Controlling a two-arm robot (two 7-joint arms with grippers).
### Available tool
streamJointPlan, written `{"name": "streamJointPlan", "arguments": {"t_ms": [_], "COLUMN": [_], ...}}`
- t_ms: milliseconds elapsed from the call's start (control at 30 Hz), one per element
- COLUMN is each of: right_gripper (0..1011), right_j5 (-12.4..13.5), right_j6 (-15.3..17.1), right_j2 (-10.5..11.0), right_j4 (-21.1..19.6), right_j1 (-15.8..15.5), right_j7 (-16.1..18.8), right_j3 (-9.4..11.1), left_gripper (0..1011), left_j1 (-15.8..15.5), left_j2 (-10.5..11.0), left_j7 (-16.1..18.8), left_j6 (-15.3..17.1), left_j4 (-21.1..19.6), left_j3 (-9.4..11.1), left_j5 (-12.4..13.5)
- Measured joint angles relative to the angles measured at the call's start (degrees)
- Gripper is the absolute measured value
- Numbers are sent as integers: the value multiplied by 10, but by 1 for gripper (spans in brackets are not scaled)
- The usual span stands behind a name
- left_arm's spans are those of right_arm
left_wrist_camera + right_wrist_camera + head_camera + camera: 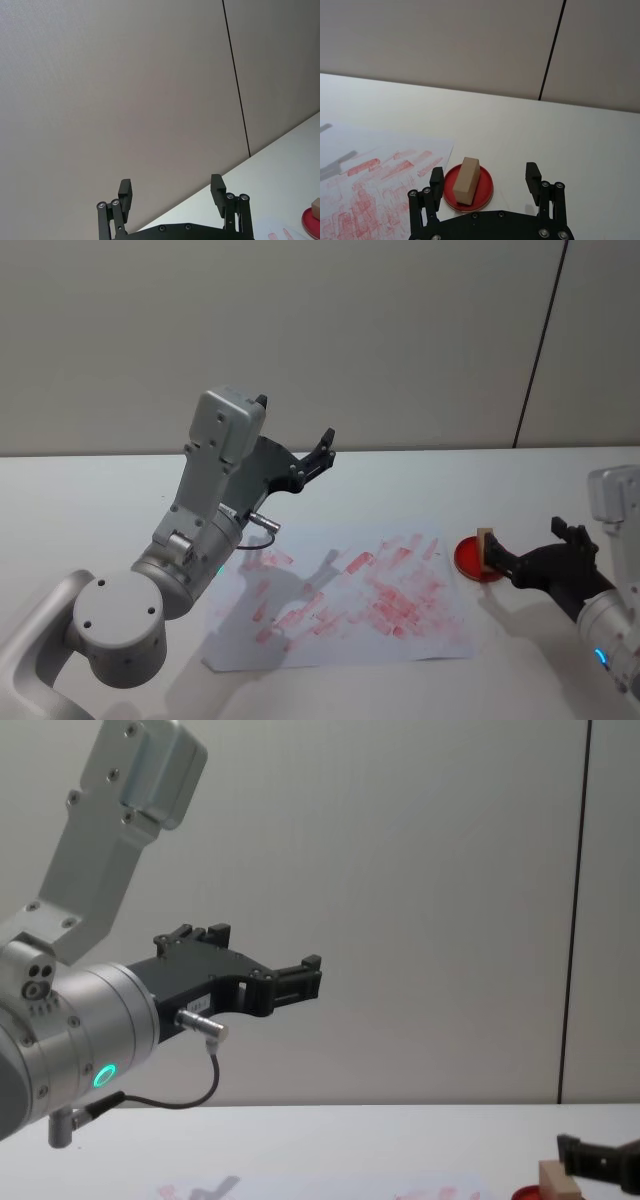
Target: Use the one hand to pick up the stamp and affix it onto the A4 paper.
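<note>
Closest to us, the white flat sheet of paper (350, 635) lies on the white desk (90, 500). It is crowded with pinkish-red stamped bars, and we cannot read any lettering in them.

Off the sheet's right edge, the black two-fingered right pincer (485, 170) reaches in low over the desk. Its fingers are spread wide and it grips nothing. Between those fingers stands the small light tan wooden block stamp (466, 179), upright on a flat red round pad (485, 192). We see a sliver of red pad between the block and the nearer finger, and a much wider gap on the other side. The pad sits on the desk just beside the paper's right edge.

Farther out, the black left pincer (170, 181) hangs high above the desk on its silver wrist, over the far left part of the sheet. It points toward the wall with fingers parted and nothing between them. A black cable (170, 1100) loops under it to a silver plug (203, 1025). There is a small white label (200, 1004) on its body, too small for us to read.

Behind everything is the plain grey wall (300, 320), with one dark vertical seam (540, 340).
</note>
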Motion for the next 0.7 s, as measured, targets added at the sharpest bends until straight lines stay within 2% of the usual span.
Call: {"name": "streamJointPlan", "arguments": {"t_ms": [300,700], "right_gripper": [1001,1001], "right_j5": [-14,-35], "right_j6": [11,8], "right_j2": [-21,-43], "right_j4": [32,76], "right_j1": [15,41], "right_j7": [-11,-12], "right_j3": [-8,-15], "left_gripper": [1001,1001], "left_j1": [0,0], "left_j2": [0,0], "left_j7": [0,0], "left_j6": [0,0], "left_j4": [0,0], "left_j3": [0,0], "left_j5": [0,0]}}
